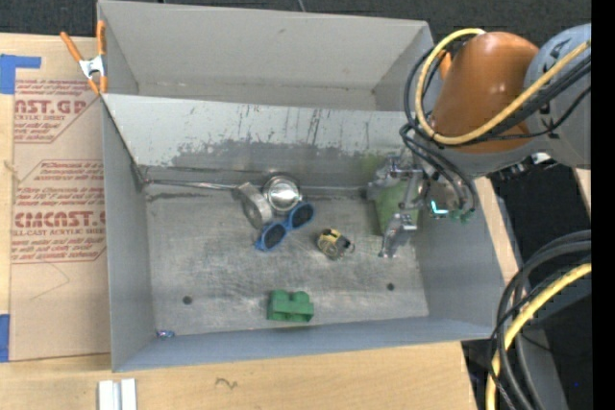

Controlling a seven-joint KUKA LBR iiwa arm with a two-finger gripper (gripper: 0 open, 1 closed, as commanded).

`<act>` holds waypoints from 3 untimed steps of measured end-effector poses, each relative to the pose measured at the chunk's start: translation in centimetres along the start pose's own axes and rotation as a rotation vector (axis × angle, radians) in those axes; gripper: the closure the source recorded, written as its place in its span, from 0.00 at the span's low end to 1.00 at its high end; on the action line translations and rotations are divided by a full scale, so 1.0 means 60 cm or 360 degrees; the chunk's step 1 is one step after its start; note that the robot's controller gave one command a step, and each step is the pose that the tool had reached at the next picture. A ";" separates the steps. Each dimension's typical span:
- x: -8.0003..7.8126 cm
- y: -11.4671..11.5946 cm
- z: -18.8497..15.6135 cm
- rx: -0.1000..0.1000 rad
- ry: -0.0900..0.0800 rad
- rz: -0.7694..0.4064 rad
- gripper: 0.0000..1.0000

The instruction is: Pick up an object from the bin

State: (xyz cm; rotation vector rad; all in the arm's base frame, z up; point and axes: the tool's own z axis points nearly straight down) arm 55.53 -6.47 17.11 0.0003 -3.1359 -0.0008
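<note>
I cannot tell how open the gripper is, or its load. It sits beside a pale green thing near the bin wall; a grasp here may jam against the metal.

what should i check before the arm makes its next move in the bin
1. Gripper is low inside the bin, at its right side: ok.
2. Pale green thing at the gripper, touching or apart: cannot tell.
3. Small yellow-and-black thing lies apart from the gripper, with free floor round it: ok.
4. Blue glasses and silver cup are separate enough for a clean pick: not ok, they touch.
5. Green block lies alone near the front wall: ok.
</note>
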 end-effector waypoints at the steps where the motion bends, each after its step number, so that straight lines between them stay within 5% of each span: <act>1: -0.046 0.070 0.144 0.0005 -0.0014 -0.0306 0.00; 2: -0.044 0.063 0.142 0.0015 0.0004 -0.0306 1.00; 3: -0.044 0.072 -0.128 0.0004 -0.0026 -0.0320 1.00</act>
